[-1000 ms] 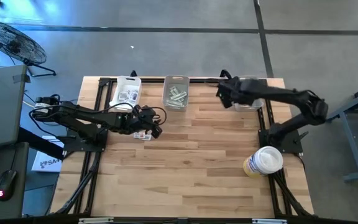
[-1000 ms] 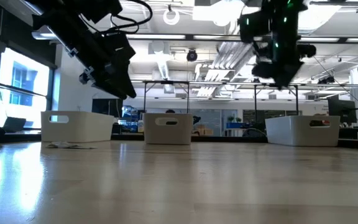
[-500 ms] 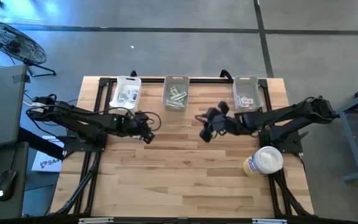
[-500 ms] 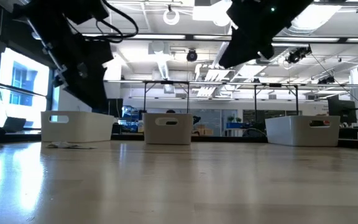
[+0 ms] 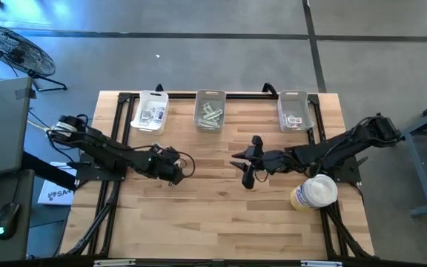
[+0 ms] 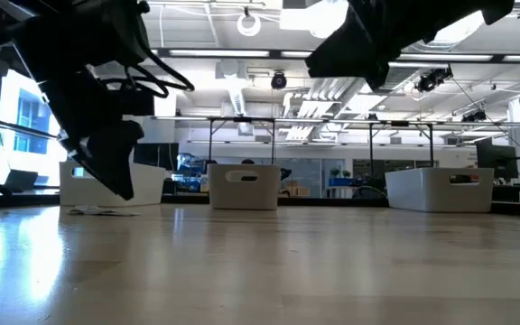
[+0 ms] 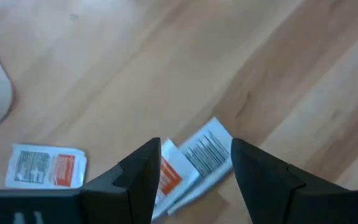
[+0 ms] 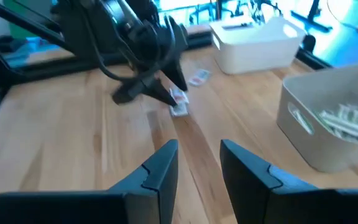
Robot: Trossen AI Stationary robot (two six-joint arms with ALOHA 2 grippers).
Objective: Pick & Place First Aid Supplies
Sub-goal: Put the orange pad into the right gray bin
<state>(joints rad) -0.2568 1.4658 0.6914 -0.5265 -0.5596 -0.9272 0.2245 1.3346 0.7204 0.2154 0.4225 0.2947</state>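
From above, the left gripper (image 5: 175, 172) hung low over the table's (image 5: 221, 215) left-centre, near the left bin (image 5: 151, 110), while the right gripper (image 5: 247, 174) hovered mid-table, holding nothing. At table height, three loose packets (image 6: 104, 211) lay flat in front of the left bin. Through the left wrist camera, the fingers (image 7: 138, 177) stood spread and empty directly above two overlapping packets (image 7: 188, 163), with a third one (image 7: 45, 167) lying apart. The right wrist camera showed its own fingers (image 8: 160, 168) partly open and empty, facing the left arm and the packets beneath it.
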